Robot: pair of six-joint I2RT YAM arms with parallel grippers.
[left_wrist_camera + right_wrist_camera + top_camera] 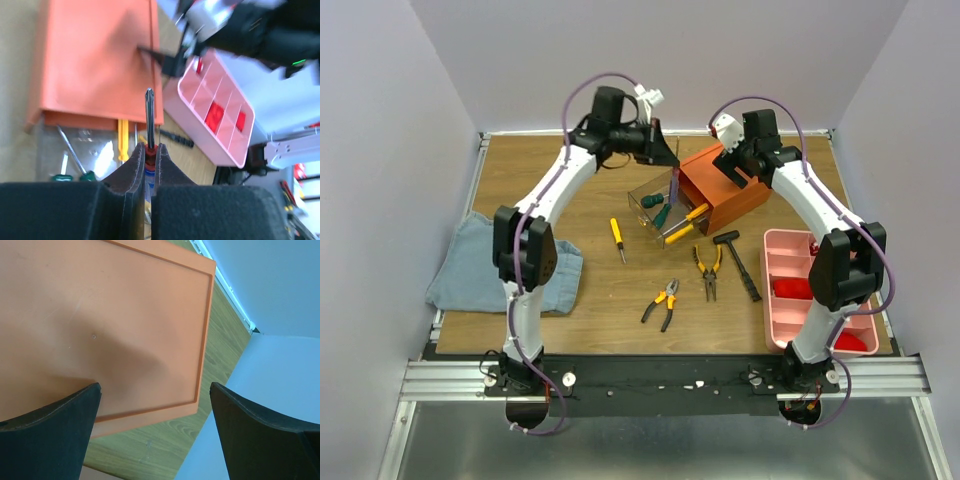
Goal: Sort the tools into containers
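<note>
Above the open clear drawer (642, 205) of the orange cabinet (100, 315), a red-blue screwdriver (149, 117) is clamped tip-outward in the left pincer (149, 150), likely for dropping in; the right pincer (155, 387) is spread wide over the cabinet top, probably to steady it

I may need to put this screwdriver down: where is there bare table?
Bare wood: the back-left corner behind the blue cloth, and near the front between the cloth and the nearer pliers. Crowded between the open drawer and the pink tray: the other pliers and the hammer.
</note>
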